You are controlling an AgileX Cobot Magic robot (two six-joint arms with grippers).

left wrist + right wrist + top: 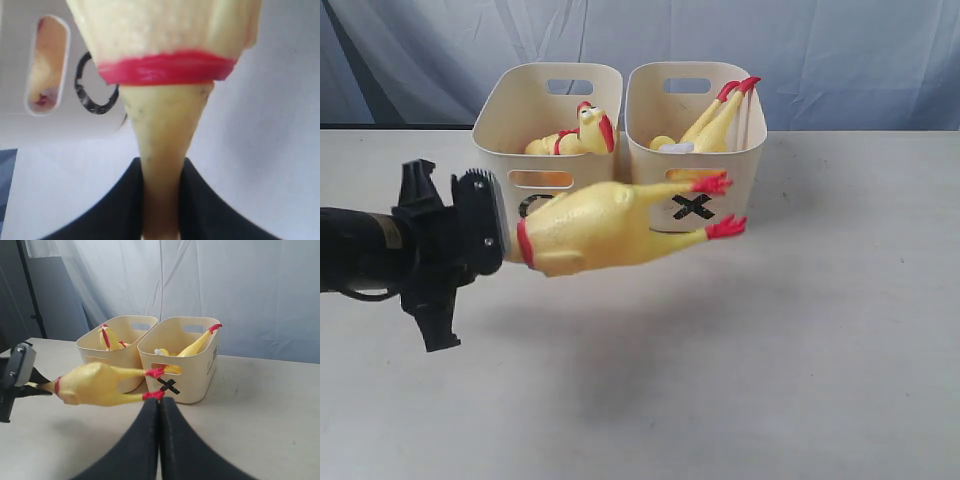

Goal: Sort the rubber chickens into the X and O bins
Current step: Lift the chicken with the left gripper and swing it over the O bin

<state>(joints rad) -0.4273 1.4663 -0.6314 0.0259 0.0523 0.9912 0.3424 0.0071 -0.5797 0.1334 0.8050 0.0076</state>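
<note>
Table point(820, 390) had open surface across the lower and right frame. O bin point(520, 115) and X bin point(745, 165) stood side by side at upper centre. Held chicken point(605, 225) hung mid-frame, its feet overlapping the X bin's front. Left gripper point(510, 245) was clamped on its neck. O-bin chicken point(588, 135) and X-bin chicken point(715, 125) stuck up above the rims. Right gripper point(160, 415) was closed on nothing

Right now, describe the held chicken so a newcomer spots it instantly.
Find the cream bins on the table. In front of them a rubber chicken hangs sideways in midair. Unlike the binned chickens, its neck is pinched by the fingers of the left gripper.
</note>
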